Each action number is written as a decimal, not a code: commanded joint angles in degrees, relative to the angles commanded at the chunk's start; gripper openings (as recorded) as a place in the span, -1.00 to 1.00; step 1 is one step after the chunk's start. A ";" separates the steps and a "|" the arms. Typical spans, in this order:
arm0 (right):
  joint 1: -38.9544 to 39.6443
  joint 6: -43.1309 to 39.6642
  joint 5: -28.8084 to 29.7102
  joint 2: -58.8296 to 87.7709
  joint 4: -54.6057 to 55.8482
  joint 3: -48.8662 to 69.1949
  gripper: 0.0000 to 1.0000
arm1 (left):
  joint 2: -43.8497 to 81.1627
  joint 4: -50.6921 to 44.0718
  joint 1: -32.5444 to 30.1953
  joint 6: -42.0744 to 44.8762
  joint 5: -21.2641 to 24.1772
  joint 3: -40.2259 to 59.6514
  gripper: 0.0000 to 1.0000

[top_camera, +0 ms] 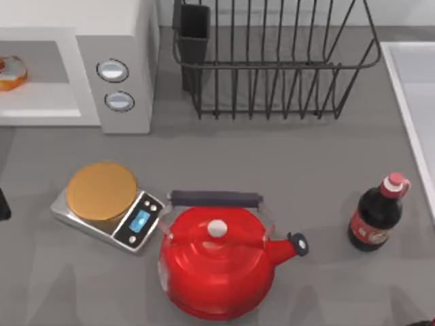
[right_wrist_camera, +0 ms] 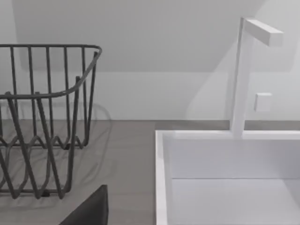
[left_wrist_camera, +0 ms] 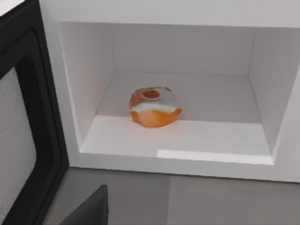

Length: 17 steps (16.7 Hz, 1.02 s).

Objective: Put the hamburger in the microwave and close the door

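Whether either gripper's jaws are released or clenched cannot be told. A dark piece of the left gripper (left_wrist_camera: 86, 208) juts into the left wrist view, facing the open microwave (left_wrist_camera: 178, 11). In the top view a dark bit of the left arm sits at the frame's left edge, and the right arm barely shows at the lower right corner. A dark piece of the right gripper (right_wrist_camera: 89, 208) appears in the right wrist view, pointed toward the white sink (right_wrist_camera: 161, 154) and its faucet (right_wrist_camera: 241, 75).

The hamburger (left_wrist_camera: 154, 107) lies inside the microwave cavity, resting on its floor, apart from the walls. In the top view it sits at the upper left edge of the frame (top_camera: 10, 73). The door (left_wrist_camera: 26, 126) stands swung open.

Lower in the top view are a kitchen scale (top_camera: 109, 206) at left, a red kettle (top_camera: 217, 261) at centre and a cola bottle (top_camera: 377, 214) at right. A dark wire dish rack (top_camera: 272, 58) fills the upper middle.
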 joint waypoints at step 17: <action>0.00 0.00 0.00 0.00 0.00 0.00 1.00 | -27.37 -7.87 -6.15 -0.95 -1.23 -8.73 0.55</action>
